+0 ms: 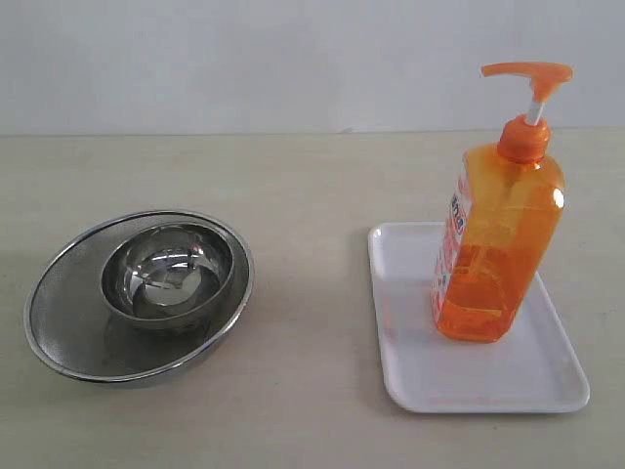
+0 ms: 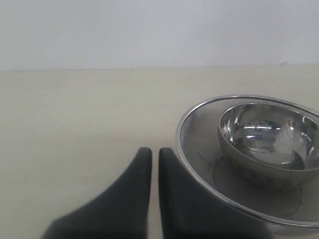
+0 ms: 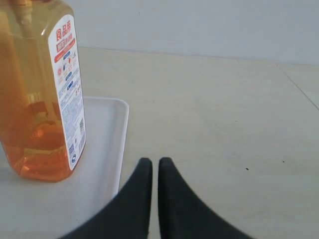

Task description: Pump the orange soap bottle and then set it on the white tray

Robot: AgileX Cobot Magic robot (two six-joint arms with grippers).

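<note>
The orange soap bottle [image 1: 498, 244] stands upright on the white tray [image 1: 430, 371] at the right of the table, its pump head up on the white stem. In the right wrist view the orange soap bottle [image 3: 40, 94] shows its label, standing on the white tray [image 3: 107, 139]. My right gripper [image 3: 155, 162] is shut and empty, beside the tray's rim and apart from the bottle. My left gripper [image 2: 155, 151] is shut and empty beside the steel bowls. Neither gripper shows in the exterior view.
A small steel bowl [image 1: 168, 269] sits inside a wider mesh steel bowl [image 1: 68, 313] at the left of the beige table. In the left wrist view the mesh bowl's rim [image 2: 180, 144] lies close to my fingers. A pale wall stands behind the table.
</note>
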